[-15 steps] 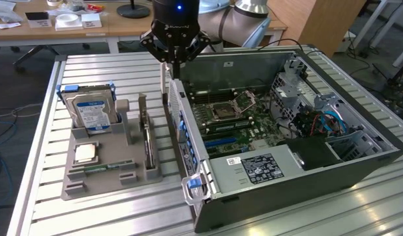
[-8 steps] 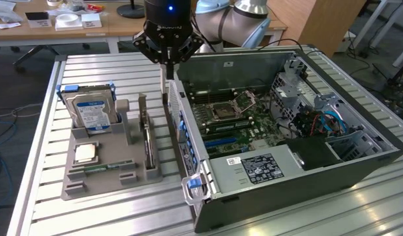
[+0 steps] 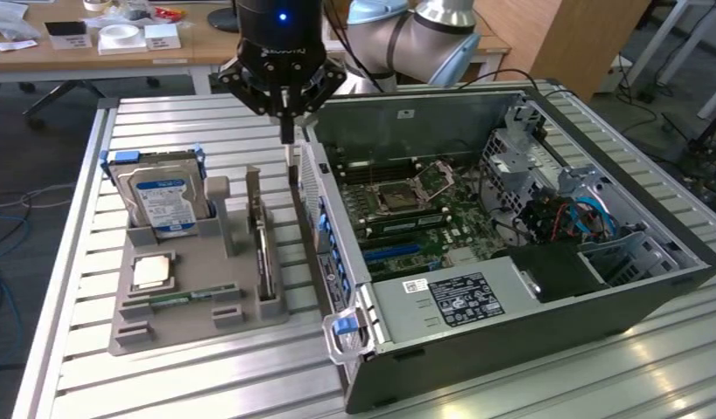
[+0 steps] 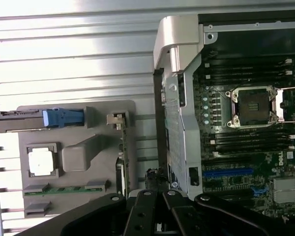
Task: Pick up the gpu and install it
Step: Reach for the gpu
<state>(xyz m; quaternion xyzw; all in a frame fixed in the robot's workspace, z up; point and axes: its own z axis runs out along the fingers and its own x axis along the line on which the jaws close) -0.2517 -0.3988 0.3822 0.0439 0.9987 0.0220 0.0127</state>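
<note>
A slatted metal table (image 3: 160, 122) is standing on a dark grey floor (image 3: 20, 166), with bright light glaring off its slats. Beyond the table's far edge a wooden desk (image 3: 113, 54) is carrying small white boxes (image 3: 160, 37). A wooden cabinet (image 3: 567, 35) is standing past its far corner on the exterior view's right. Cables (image 3: 9, 209) are trailing beside it.

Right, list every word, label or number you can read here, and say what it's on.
None can be read as text.
On the gripper, a pale brand word: too blurred.
On the hard drive, a blue-white label: too small.
On the power supply, a black label with white print: too small.
On the white sticker next to it: too small.
</note>
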